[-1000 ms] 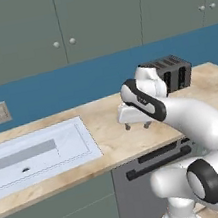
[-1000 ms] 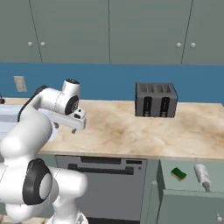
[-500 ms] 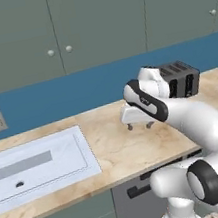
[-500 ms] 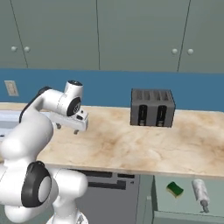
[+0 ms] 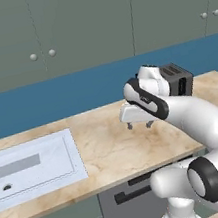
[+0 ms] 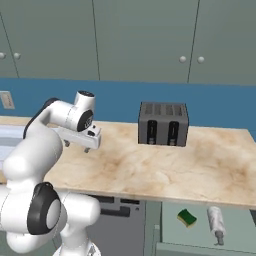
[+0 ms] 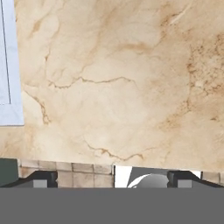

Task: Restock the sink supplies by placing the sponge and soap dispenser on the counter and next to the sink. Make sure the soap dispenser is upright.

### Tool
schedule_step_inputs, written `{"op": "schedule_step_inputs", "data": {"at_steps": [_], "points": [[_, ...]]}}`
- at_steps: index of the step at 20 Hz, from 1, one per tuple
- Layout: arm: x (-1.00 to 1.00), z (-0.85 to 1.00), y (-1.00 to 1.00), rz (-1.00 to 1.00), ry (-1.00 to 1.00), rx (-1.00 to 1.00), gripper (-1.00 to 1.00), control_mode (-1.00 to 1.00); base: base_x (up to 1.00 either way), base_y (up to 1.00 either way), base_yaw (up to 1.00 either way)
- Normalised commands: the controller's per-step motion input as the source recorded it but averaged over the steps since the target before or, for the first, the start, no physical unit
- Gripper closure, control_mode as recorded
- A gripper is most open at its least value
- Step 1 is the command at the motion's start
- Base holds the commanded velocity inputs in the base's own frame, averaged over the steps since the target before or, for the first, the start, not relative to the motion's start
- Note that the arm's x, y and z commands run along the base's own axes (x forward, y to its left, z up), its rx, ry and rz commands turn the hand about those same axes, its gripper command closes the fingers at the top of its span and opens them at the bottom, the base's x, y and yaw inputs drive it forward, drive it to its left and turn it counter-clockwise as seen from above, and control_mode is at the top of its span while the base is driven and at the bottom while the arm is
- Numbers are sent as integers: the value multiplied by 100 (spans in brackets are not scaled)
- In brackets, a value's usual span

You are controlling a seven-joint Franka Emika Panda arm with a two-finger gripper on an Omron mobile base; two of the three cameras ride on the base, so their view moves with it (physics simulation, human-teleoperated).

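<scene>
Gripper (image 5: 139, 124): I see its jaws spread apart, holding nothing, above the counter (image 5: 108, 151).
Sponge (image 6: 187, 217): below the counter, beside the soap dispenser (image 6: 216, 222).
Sink (image 5: 35, 167): set into the counter.

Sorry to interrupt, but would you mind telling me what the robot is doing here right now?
The arm holds its open, empty gripper above the bare counter, between the sink and the toaster. The sponge and the soap dispenser, lying on its side, sit in an open drawer below the counter, so nothing is restocked yet.
</scene>
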Motion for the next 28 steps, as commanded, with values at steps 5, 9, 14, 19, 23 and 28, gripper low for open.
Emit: {"op": "schedule_step_inputs", "data": {"at_steps": [5, 9, 14, 19, 23, 28], "points": [[0, 0, 0, 0, 0, 0, -100, 100, 27, 0, 0], [0, 0, 0, 0, 0, 0, -100, 100, 16, 0, 0], [0, 0, 0, 0, 0, 0, -100, 100, 0, 0, 0], [0, 0, 0, 0, 0, 0, -100, 100, 0, 0, 0], [0, 0, 0, 0, 0, 0, -100, 100, 0, 0, 0], [0, -1, 0, 0, 0, 0, -100, -100, 0, 0, 0]]}}
